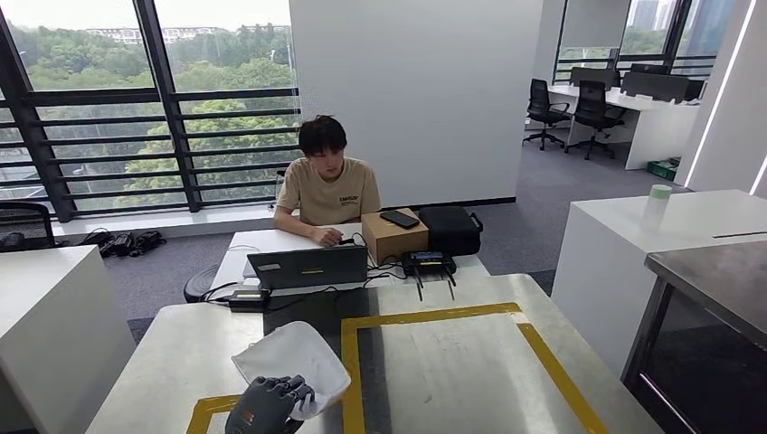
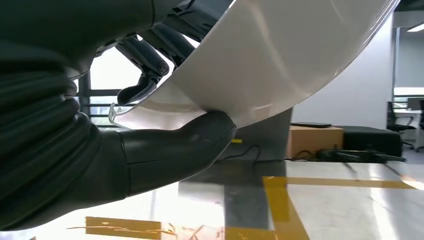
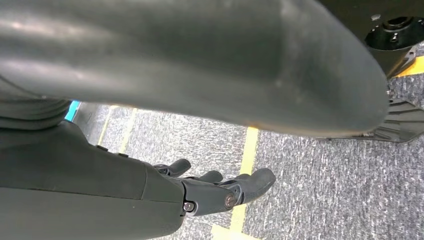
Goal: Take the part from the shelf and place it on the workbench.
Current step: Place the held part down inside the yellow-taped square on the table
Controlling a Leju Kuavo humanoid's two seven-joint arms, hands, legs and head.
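My left hand (image 1: 269, 404) grips a white curved plastic part (image 1: 294, 362) just above the near left area of the grey workbench (image 1: 452, 371). In the left wrist view the thumb (image 2: 190, 145) presses under the part (image 2: 280, 60) while darker fingers (image 2: 145, 65) curl over its upper side. The part hangs over the bench beside a yellow tape rectangle (image 1: 434, 318). My right hand (image 3: 220, 192) hangs at my side over grey carpet, its fingers loosely apart with nothing in them.
A person (image 1: 324, 185) sits behind the bench at a white desk with a laptop (image 1: 307, 268), a cardboard box (image 1: 394, 237), a black bag (image 1: 450, 230) and cables. A white counter (image 1: 651, 244) and a steel table (image 1: 714, 289) stand to the right. A white cabinet (image 1: 45, 316) is at left.
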